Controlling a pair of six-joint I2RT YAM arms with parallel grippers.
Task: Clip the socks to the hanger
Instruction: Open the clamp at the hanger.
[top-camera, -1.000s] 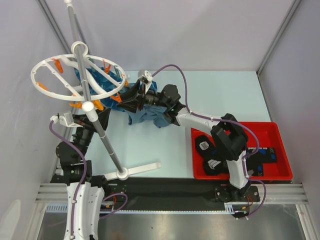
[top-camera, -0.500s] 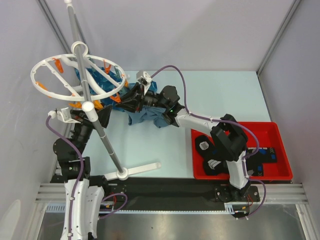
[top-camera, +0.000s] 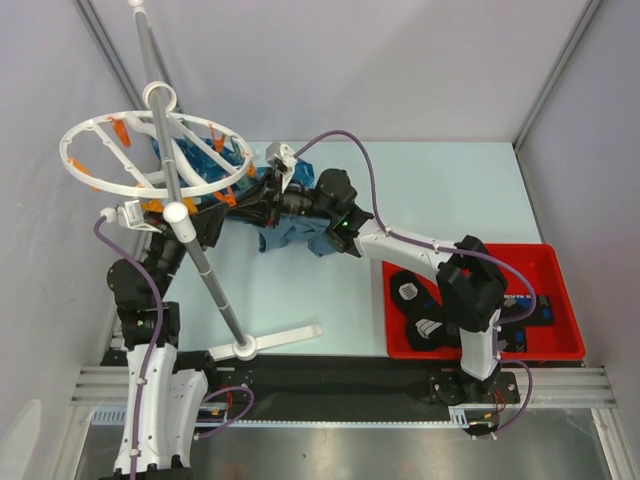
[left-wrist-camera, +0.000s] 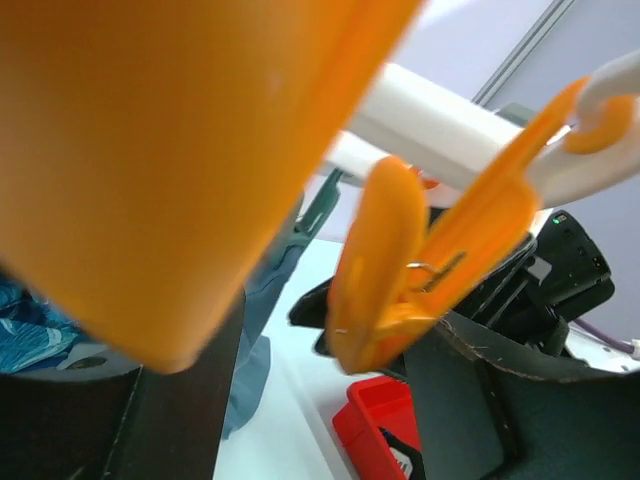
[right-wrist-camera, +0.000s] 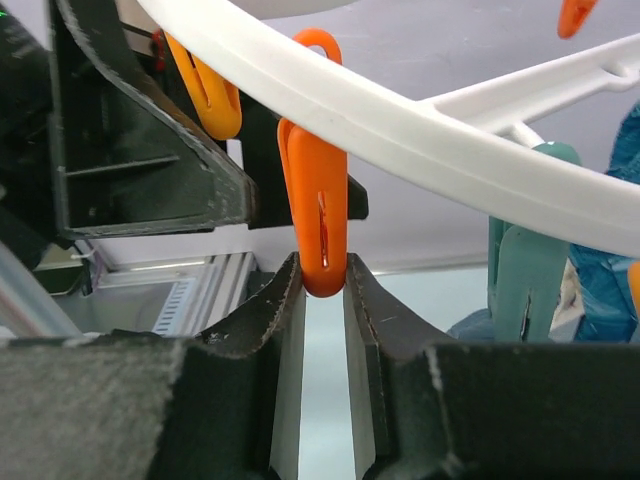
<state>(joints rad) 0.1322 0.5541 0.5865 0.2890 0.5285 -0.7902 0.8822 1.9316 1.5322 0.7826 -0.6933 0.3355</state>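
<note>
The socks (top-camera: 412, 292) lie black with white patches in the red tray (top-camera: 548, 256) at the right; a corner of that tray (left-wrist-camera: 372, 425) shows in the left wrist view. The white ring hanger (top-camera: 120, 180) stands at the far left on a grey pole. My right gripper (top-camera: 246, 200) reaches under the ring's right side; its jaws (right-wrist-camera: 322, 275) are shut on the lower end of an orange clip (right-wrist-camera: 318, 210). My left gripper (top-camera: 204, 222) is under the ring's near side, open (left-wrist-camera: 330, 335), with another orange clip (left-wrist-camera: 395, 265) hanging between its fingers.
Blue patterned cloths (top-camera: 205, 165) hang from the ring's far side and a grey-blue cloth (top-camera: 295, 232) hangs below the right arm. A teal clip (right-wrist-camera: 525, 265) hangs to the right of the held one. The hanger's foot (top-camera: 275, 342) rests near the front edge.
My right gripper has closed on the orange clip and pushed a little left under the ring. My left gripper has opened and its arm has shifted. The ring has tilted slightly.
</note>
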